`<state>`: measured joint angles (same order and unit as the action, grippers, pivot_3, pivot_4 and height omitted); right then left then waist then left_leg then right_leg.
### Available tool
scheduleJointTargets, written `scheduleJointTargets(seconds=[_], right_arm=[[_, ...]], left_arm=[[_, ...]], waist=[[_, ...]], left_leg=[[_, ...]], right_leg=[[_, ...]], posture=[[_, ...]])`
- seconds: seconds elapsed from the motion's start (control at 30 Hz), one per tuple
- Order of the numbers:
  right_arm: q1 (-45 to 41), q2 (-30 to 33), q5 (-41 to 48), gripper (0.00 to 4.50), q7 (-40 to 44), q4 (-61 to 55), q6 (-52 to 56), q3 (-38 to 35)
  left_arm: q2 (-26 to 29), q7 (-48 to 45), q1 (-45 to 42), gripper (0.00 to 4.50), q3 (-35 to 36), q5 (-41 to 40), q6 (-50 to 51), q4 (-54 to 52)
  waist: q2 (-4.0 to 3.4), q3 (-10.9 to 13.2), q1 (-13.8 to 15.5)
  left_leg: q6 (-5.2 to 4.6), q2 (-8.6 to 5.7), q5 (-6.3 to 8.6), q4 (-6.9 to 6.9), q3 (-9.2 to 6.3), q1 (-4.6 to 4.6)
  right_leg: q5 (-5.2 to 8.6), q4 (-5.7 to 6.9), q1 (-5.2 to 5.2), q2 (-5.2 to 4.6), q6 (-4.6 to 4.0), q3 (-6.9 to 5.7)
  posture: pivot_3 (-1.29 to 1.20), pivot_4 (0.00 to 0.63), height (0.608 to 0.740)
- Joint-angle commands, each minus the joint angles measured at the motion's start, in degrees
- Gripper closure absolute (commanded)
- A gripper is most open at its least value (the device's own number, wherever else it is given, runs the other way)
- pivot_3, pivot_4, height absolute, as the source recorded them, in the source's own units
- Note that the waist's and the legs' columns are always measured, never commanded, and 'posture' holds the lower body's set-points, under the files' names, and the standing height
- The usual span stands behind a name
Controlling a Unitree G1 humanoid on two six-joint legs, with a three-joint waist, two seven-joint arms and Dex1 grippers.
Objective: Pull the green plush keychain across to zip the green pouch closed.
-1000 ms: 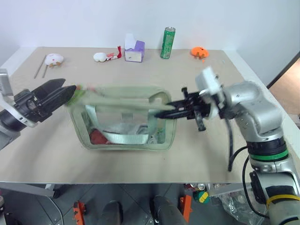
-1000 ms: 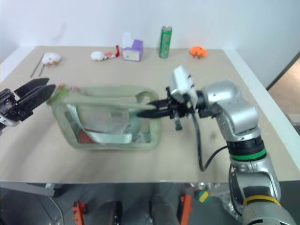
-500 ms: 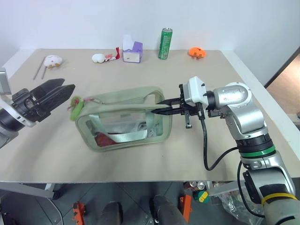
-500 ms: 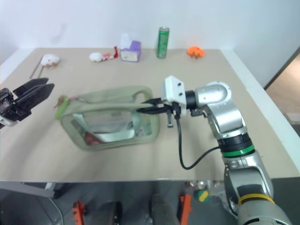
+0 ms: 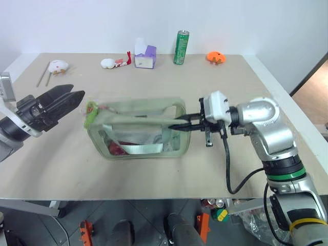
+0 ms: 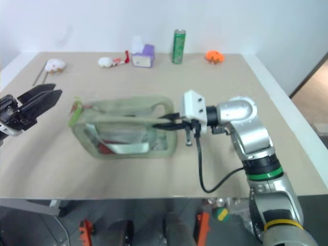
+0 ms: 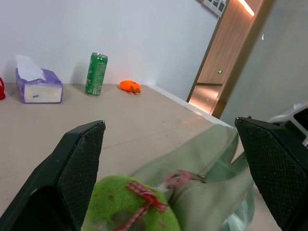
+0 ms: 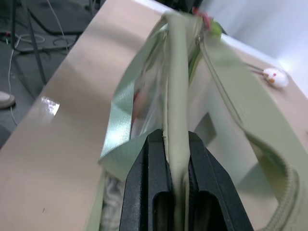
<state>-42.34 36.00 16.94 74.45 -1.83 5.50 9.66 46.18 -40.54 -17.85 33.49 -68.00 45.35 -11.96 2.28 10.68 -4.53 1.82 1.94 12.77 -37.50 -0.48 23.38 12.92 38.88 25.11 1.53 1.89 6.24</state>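
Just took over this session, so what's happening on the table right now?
The right gripper is shut on the top edge of the green pouch, which stands in the middle of the table. The left gripper is open beside the pouch's other end, with the green plush keychain hanging just in front of its fingers, not gripped. A green can, a tissue box and small toys sit along the far edge.
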Motion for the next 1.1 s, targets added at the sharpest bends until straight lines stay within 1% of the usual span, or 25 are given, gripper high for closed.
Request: scheduleJointTargets(seconds=[0.03,0.13,0.23,0.3,0.33,0.4,0.43,0.47,0.5,0.63,0.77,0.83,0.93,1.07,1.1], right_arm=[[0.1,0.6,-0.9,4.45,-0.4,0.5,-2.0,-0.8],[-0.3,1.1,-0.7,4.45,-0.3,1.3,-1.9,-1.5],[-1.6,2.3,1.2,4.45,0.4,1.6,1.5,-2.6],[-2.2,3.8,3.2,3.70,1.6,0.8,6.1,-2.8],[-2.4,4.5,4.4,3.46,2.4,0.1,8.2,-3.1],[-4.0,4.2,6.4,2.88,0.2,0.5,11.6,-5.0],[-5.0,4.4,7.7,2.31,-0.7,0.7,14.1,-6.1],[-5.7,4.8,9.0,2.07,-1.0,0.8,16.7,-7.0],[-6.2,5.9,10.8,1.73,-0.4,0.5,19.8,-7.9],[-5.5,10.4,17.2,1.73,3.7,-1.1,27.1,-11.3],[-3.0,15.1,21.1,1.73,6.3,-1.0,30.1,-15.8],[-0.6,16.6,21.5,1.73,6.7,-1.9,30.4,-16.5],[2.3,17.2,21.7,1.73,6.2,-4.4,30.5,-16.6],[4.9,16.4,18.9,1.73,4.6,-6.3,28.5,-14.2],[5.3,15.7,16.9,1.73,3.6,-6.4,27.1,-12.5]], left_arm=[[0.3,0.1,-0.5,0.00,1.3,-1.5,-0.2,-1.9],[0.6,0.3,-0.3,0.00,1.9,-2.1,0.0,-2.1],[2.0,-0.7,1.4,0.00,3.6,-2.8,0.8,-2.2],[2.8,-1.5,2.8,0.00,4.5,-2.5,1.0,-2.1],[3.2,-1.7,3.4,0.00,4.8,-2.3,0.9,-2.0],[3.7,-2.3,4.5,0.00,5.3,-1.8,0.7,-1.9],[3.8,-2.6,5.0,0.00,5.6,-1.7,0.6,-2.0],[3.9,-2.8,5.4,0.00,5.8,-1.7,0.6,-2.0],[4.1,-3.1,5.9,0.00,6.0,-1.6,0.6,-2.1],[4.9,-4.1,7.9,0.00,6.7,-0.9,0.6,-2.3],[6.4,-6.9,12.2,0.00,9.0,0.5,0.8,-2.4],[6.9,-7.9,13.4,0.00,9.9,1.1,0.6,-1.6],[7.1,-8.7,13.9,0.00,10.3,1.7,0.4,-0.9],[6.8,-9.0,13.7,0.00,9.9,2.2,0.1,-0.7],[6.7,-9.2,13.7,0.00,9.5,2.3,0.1,-0.9]], waist=[[0.00,0.0,0.0],[0.00,0.0,0.0],[0.00,0.0,0.0],[0.00,0.0,0.0],[0.00,0.0,0.1],[0.00,0.0,0.1],[-0.01,0.0,0.1],[-0.01,0.0,0.1],[-0.01,0.0,0.1],[0.00,0.0,0.2],[0.01,0.0,0.2],[0.01,0.0,0.2],[0.00,0.0,0.2],[-0.02,0.0,0.0],[-0.01,0.0,0.0]], left_leg=[[0.00,0.00,0.00,0.00,0.00,-0.02],[0.07,0.00,-0.05,0.00,-0.06,-0.02],[0.11,-0.01,-0.07,0.00,-0.06,-0.02],[0.11,-0.02,-0.07,0.00,-0.04,-0.01],[0.11,-0.02,-0.07,0.00,-0.05,-0.01],[0.11,-0.03,-0.07,0.02,-0.06,-0.01],[0.11,-0.02,-0.07,0.02,-0.06,-0.01],[0.11,-0.02,-0.07,0.02,-0.06,-0.01],[0.11,-0.02,-0.07,0.03,-0.06,-0.01],[0.11,-0.03,-0.07,0.05,-0.07,0.00],[0.10,-0.06,-0.04,0.15,-0.05,0.00],[0.08,-0.06,-0.02,0.17,-0.04,0.00],[0.08,-0.04,-0.02,0.19,-0.05,-0.01],[0.08,-0.02,-0.02,0.15,0.02,-0.05],[0.08,-0.02,-0.02,0.15,0.05,-0.05]], right_leg=[[0.00,0.03,0.00,0.01,0.00,0.00],[0.01,0.09,-0.01,0.06,-0.01,-0.01],[0.00,0.10,-0.01,0.05,-0.01,0.01],[0.02,0.10,0.00,0.04,0.00,0.04],[0.03,0.10,0.00,0.04,-0.01,0.04],[0.07,0.10,0.00,0.03,0.00,0.04],[0.08,0.09,0.01,0.04,-0.03,0.03],[0.08,0.10,0.01,0.04,-0.03,0.03],[0.08,0.10,0.02,0.04,-0.03,0.03],[0.16,0.10,0.01,0.03,-0.06,0.01],[0.25,0.09,0.04,-0.02,-0.04,0.02],[0.29,0.09,0.05,-0.03,-0.05,0.02],[0.32,0.10,0.07,-0.01,-0.10,-0.01],[0.34,0.11,0.06,0.00,-0.20,0.04],[0.35,0.11,0.07,0.00,-0.22,0.06]], posture=[[0.00,0.150,0.740],[0.00,0.150,0.740],[0.00,0.150,0.740],[0.00,0.150,0.740],[0.00,0.150,0.740],[0.00,0.150,0.740],[0.00,0.150,0.740],[0.00,0.150,0.740],[0.00,0.150,0.740],[0.00,0.150,0.740],[0.00,0.150,0.740],[0.00,0.150,0.740],[0.00,0.150,0.740],[0.00,0.150,0.740],[0.00,0.150,0.740]])
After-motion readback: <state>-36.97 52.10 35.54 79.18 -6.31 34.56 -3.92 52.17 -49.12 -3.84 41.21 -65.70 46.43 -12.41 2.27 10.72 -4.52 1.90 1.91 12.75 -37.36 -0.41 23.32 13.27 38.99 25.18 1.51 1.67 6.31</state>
